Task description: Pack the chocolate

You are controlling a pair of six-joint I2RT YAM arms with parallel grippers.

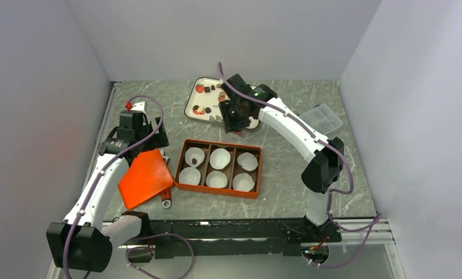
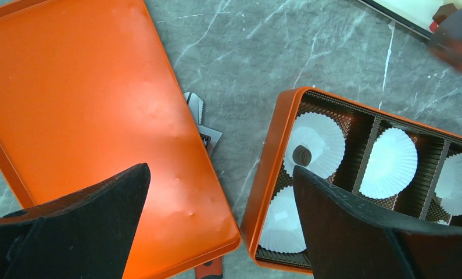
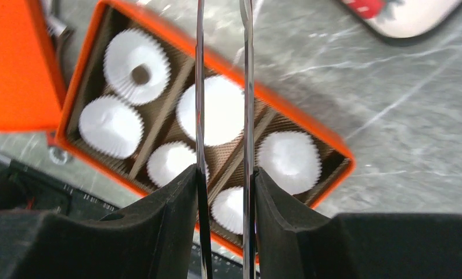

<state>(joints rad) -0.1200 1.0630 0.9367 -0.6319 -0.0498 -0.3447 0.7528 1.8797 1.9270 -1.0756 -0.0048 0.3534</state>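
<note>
One dark round chocolate (image 1: pixel 193 159) (image 2: pixel 302 155) (image 3: pixel 140 74) lies in the far-left paper cup of the orange box (image 1: pixel 217 192) (image 2: pixel 269 168) (image 3: pixel 333 148). More chocolates (image 1: pixel 204 109) lie on the white strawberry-print tray (image 1: pixel 211 99) (image 3: pixel 403 26) at the back. My right gripper (image 1: pixel 237 116) (image 3: pixel 224 174) hangs over the tray's near right side, shut on metal tweezers (image 3: pixel 247 87); their tips run out of the wrist view. My left gripper (image 1: pixel 153 131) (image 2: pixel 219 168) is open and empty, above the gap between lid and box.
Several white pleated paper cups (image 1: pixel 219 158) (image 3: pixel 111 126) fill the box's compartments. An orange lid (image 1: pixel 145 177) (image 2: pixel 89 116) lies left of the box, with a red-handled metal tool (image 1: pixel 166 201) (image 2: pixel 202 123) under its edge. A clear plastic container (image 1: pixel 322 119) sits at the back right.
</note>
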